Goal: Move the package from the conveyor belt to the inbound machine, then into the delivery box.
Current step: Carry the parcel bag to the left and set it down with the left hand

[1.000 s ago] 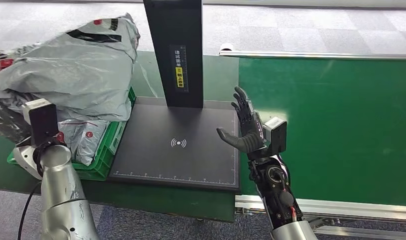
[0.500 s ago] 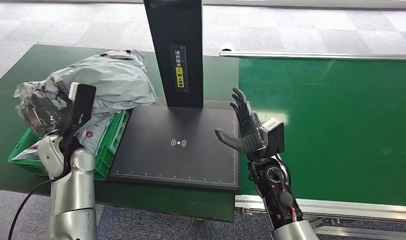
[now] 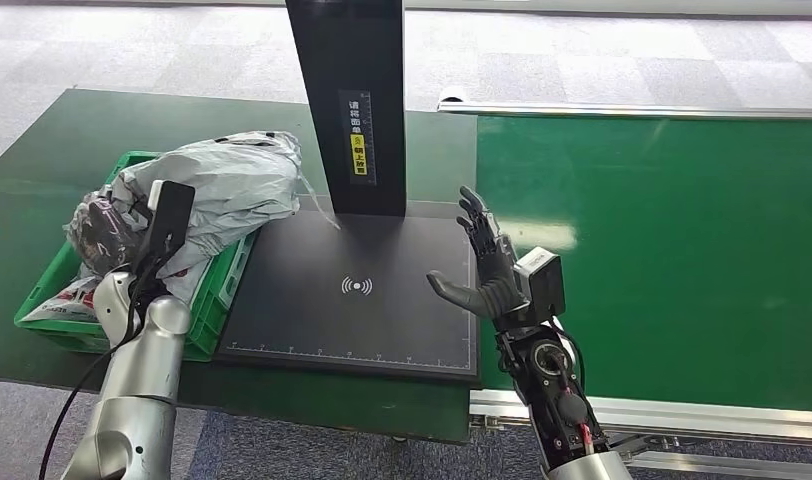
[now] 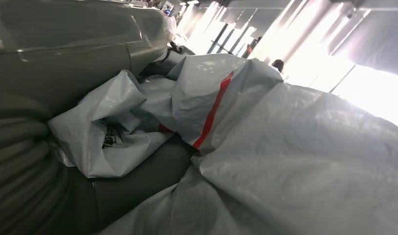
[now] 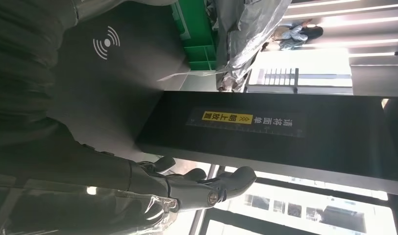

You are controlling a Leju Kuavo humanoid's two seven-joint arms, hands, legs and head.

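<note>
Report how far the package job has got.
Done: the scanner pad and belt lie bare, so belt and scan steps look finished. In hand: the left hand holds the grey package over the green box. Left: letting go. The right hand hovers open.

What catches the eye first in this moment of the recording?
The big crumpled grey package, gripped by the left hand over the green delivery box left of the scanner. Next, the tall black column rising from the inbound machine's dark pad. The right hand hovers with its fingers spread at the pad's right edge.
</note>
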